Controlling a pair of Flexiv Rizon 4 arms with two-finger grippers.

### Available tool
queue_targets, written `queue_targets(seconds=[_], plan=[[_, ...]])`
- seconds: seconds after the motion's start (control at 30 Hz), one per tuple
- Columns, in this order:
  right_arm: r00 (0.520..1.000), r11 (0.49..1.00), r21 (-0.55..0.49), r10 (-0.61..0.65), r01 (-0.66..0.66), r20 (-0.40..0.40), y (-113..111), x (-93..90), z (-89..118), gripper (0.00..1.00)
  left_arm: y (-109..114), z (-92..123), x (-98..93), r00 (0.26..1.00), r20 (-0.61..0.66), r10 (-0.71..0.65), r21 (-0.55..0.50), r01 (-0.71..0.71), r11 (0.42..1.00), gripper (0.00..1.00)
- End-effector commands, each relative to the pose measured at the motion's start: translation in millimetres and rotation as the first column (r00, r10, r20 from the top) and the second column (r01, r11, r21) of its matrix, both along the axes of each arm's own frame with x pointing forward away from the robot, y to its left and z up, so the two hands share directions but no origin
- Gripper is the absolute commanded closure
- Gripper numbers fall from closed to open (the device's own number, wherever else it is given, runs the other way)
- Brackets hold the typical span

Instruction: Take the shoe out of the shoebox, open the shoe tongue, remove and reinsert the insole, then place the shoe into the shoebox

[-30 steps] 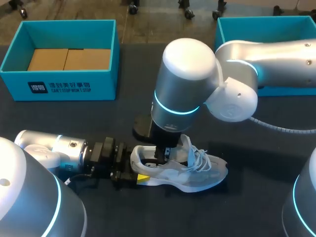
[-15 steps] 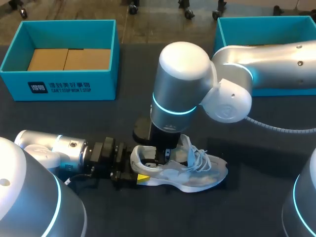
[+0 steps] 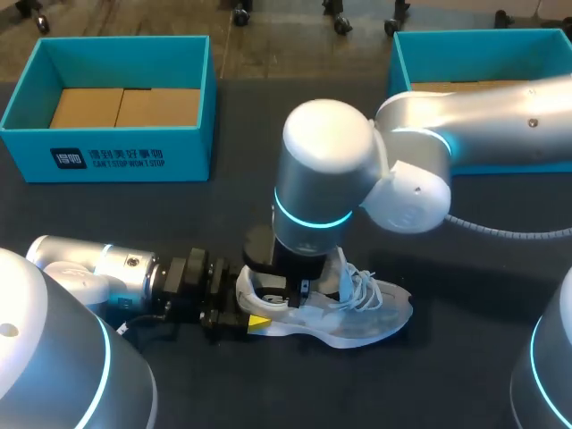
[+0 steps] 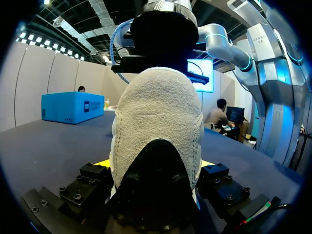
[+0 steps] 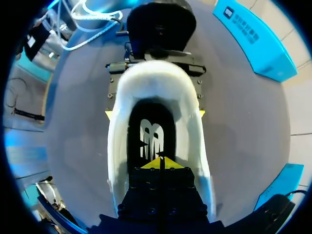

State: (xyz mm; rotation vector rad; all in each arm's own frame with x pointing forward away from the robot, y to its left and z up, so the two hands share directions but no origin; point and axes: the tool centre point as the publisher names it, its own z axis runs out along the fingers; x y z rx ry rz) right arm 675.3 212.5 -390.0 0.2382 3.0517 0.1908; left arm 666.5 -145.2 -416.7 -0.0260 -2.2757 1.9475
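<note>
A white mesh shoe [image 3: 362, 313] lies on its sole on the dark table, toe to the right. My left gripper [image 3: 248, 313] comes in from the left and is shut on the heel; the grey heel [image 4: 158, 122] fills the space between its fingers. In the right wrist view its yellow fingertips [image 5: 108, 114] press the heel from both sides. My right gripper [image 3: 293, 288] points straight down into the shoe's opening. Its tips [image 5: 160, 163] are shut together just above the black insole [image 5: 151, 129], with nothing seen between them.
A teal box [image 3: 125, 154] with brown cardboard inside stands at the back left. A second teal box [image 3: 400, 67] stands at the back right, partly hidden by my right arm. Bare table lies in front of and to the right of the shoe.
My right arm has shifted slightly left and lower, bringing its gripper deeper into the shoe's opening. The shoe and the left gripper have not moved.
</note>
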Motion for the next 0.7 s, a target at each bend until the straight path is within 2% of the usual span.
queue_targets(seconds=[0.03, 0.43, 0.53, 0.7], plan=[[1.0, 1.0, 0.007, -0.006, 0.006, 0.022, -12, -7.0, 2, 1.0, -2, -5, 1.3, 1.0, 0.0, 0.0, -0.001, 0.0, 1.0, 1.0], [0.999, 1.0, -0.009, -0.03, 0.03, 0.04, -29, 0.7, 1, 1.0, -2, -5, 1.3, 1.0, 0.0, 0.0, -0.001, 0.0, 1.0, 1.0], [0.999, 0.999, -0.015, -0.028, 0.029, 0.043, -30, 0.8, 1, 0.85, -2, -5, 1.3, 1.0, 0.0, 0.0, -0.001, 0.0, 1.0, 1.0], [0.999, 0.999, -0.015, -0.036, 0.036, 0.039, -33, 1.6, -2, 0.81, -2, -5, 1.3, 1.0, 0.0, 0.0, -0.001, 0.0, 1.0, 1.0]])
